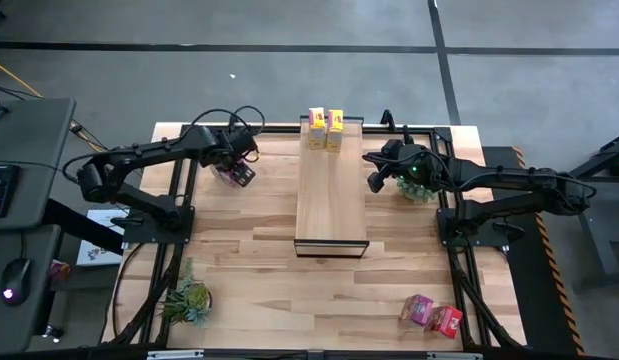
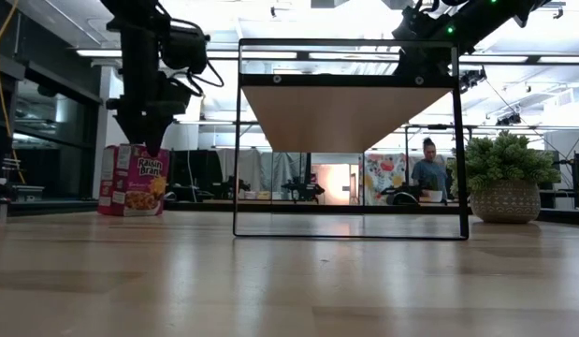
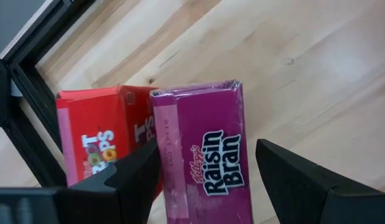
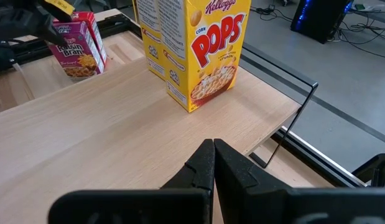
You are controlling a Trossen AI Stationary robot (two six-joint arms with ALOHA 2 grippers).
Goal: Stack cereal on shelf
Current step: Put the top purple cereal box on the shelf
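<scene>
The left hand (image 3: 204, 177) hangs spread over the magenta Raisin Bran box (image 3: 204, 155), one finger on each side of it and not yet pinching. That box stands upright on the desk (image 1: 249, 250) off the shelf's (image 1: 330, 200) left side, near its far end, touching a red box (image 3: 92, 137). To take it well, the hand should probably drop straight down with the box centred between the fingers, pinch the broad faces and lift clear without dragging the red box along. Its long axis runs vertically; from the wrist view, its printed face seems to point the same way as the red box's, though the angle is steep. Two yellow boxes (image 1: 326, 128) already stand on the shelf's far end. The right hand (image 4: 212, 163), pressed together and empty, waits above the shelf's right edge.
</scene>
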